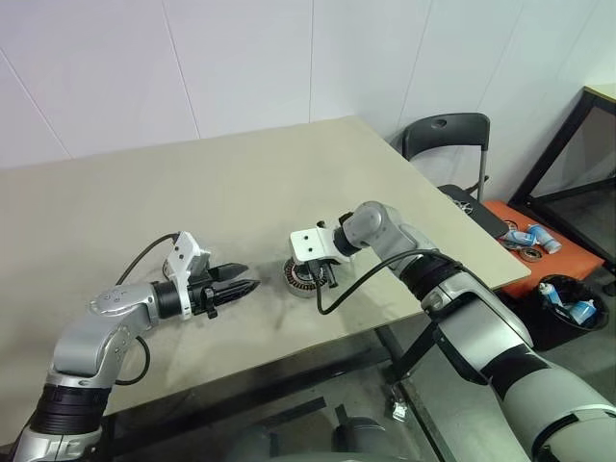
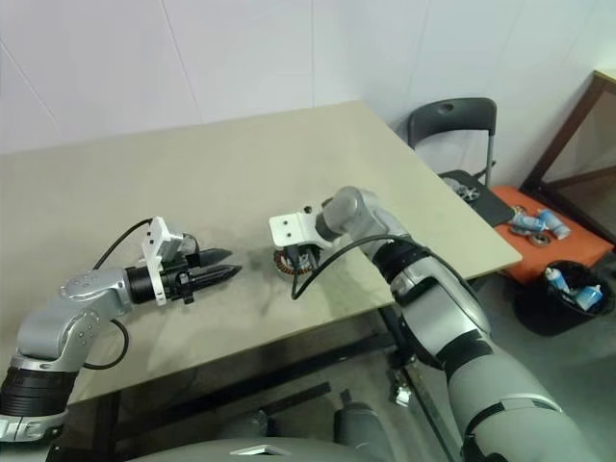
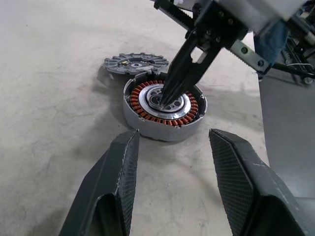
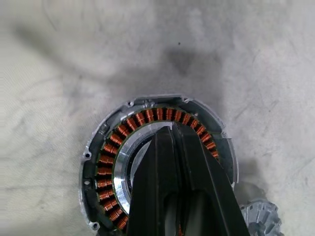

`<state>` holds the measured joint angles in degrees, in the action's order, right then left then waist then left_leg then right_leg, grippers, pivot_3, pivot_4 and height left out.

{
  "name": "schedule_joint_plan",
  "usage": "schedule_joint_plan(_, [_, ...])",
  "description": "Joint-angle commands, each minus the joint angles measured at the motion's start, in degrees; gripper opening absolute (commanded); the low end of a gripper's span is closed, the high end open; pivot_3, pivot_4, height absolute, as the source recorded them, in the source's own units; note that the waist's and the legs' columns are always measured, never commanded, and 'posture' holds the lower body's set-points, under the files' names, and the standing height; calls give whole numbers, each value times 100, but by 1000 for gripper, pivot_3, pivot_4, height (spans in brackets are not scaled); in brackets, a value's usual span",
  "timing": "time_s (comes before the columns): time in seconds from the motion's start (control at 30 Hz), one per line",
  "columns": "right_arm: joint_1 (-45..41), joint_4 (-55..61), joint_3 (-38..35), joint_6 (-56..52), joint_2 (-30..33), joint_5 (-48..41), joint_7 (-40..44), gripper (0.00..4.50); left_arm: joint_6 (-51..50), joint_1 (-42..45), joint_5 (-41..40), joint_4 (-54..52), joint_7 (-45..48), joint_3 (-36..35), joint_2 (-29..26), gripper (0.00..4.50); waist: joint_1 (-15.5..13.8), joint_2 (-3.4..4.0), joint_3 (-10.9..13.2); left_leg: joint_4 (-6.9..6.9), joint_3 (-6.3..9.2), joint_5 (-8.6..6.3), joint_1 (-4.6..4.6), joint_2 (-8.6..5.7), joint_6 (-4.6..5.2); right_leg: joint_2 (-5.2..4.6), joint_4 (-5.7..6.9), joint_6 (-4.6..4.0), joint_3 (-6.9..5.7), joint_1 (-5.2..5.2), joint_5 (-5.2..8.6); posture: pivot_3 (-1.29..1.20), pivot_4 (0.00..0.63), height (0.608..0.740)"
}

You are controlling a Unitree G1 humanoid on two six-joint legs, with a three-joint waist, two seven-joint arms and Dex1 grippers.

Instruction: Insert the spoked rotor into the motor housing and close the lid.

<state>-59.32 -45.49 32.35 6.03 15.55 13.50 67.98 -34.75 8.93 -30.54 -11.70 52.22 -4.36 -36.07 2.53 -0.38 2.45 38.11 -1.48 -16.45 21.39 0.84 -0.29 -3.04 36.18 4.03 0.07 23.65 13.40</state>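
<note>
The motor housing (image 3: 165,129), a silver-rimmed disc with copper windings (image 4: 106,162) and a bright inner ring, lies on the table (image 1: 241,183) in front of me. My right gripper (image 3: 167,101) is shut and slants down into the housing's centre, holding nothing I can see. The lid, a flat grey disc, lies on the table touching the housing's far side. My left gripper (image 3: 174,135) is open and empty, a short way from the housing and pointing at it.
The table's right edge (image 1: 462,221) runs close behind my right arm. Beyond it stand a black chair (image 1: 448,140), an orange box (image 1: 539,250) with small items and a black bin (image 1: 573,308). A black cable (image 1: 337,294) loops under my right wrist.
</note>
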Motion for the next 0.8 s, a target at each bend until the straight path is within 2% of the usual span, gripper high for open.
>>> schedule_joint_plan(0.03, [-254,-130,-167,142,-64,126,-274,27,33,85,-19,-138,-21,19,-10,2409,1,0,0,0,0,0,0,0,0,-1,0,-1,0,0,1,0,0,740])
schedule_joint_plan(0.8, [-167,-364,-82,677,166,477,-337,27,50,20,-1,-148,-175,135,36,2409,-1,0,0,-1,-2,0,1,-15,0,-18,0,0,-1,-1,0,0,0,740])
